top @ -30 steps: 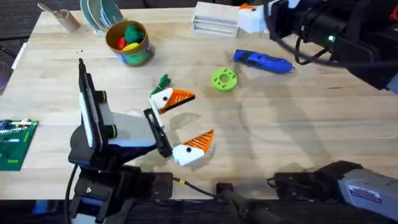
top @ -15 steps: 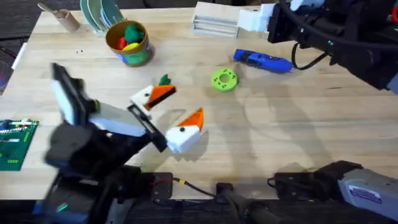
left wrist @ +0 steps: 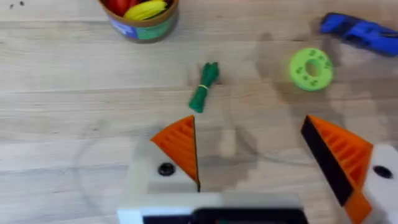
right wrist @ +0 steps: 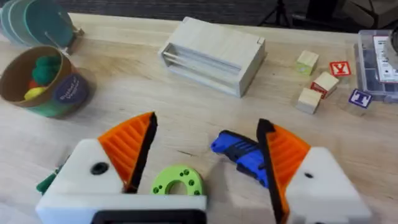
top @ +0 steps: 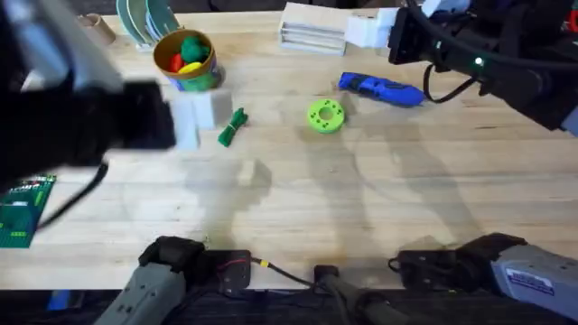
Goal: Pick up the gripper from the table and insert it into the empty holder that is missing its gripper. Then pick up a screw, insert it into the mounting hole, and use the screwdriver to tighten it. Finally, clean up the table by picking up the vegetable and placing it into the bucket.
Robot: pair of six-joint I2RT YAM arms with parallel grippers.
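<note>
The vegetable (top: 232, 126), a small dark green leafy piece, lies flat on the table just right of the bucket (top: 185, 59), which holds red, green and yellow toys. My left arm hangs high and blurred over the left side. Its gripper (left wrist: 249, 130) is open and empty, with the vegetable (left wrist: 204, 87) ahead of its orange fingertips and apart from them. The blue screwdriver (top: 379, 88) lies at the back right. My right gripper (right wrist: 208, 124) is open above it, and the screwdriver (right wrist: 239, 152) shows between its fingers, untouched. The loose gripper, holder and screw are out of view.
A lime-green disc (top: 325, 116) with holes lies between the vegetable and the screwdriver. A wooden box (right wrist: 214, 53), letter blocks (right wrist: 320, 81) and a clear case (right wrist: 379, 56) stand at the back. Teal plates (top: 144, 18) stand behind the bucket. A green circuit board (top: 23, 212) lies at the left edge.
My left arm has risen from low over the front middle of the table and swung left and back toward the bucket. The right arm has barely moved.
</note>
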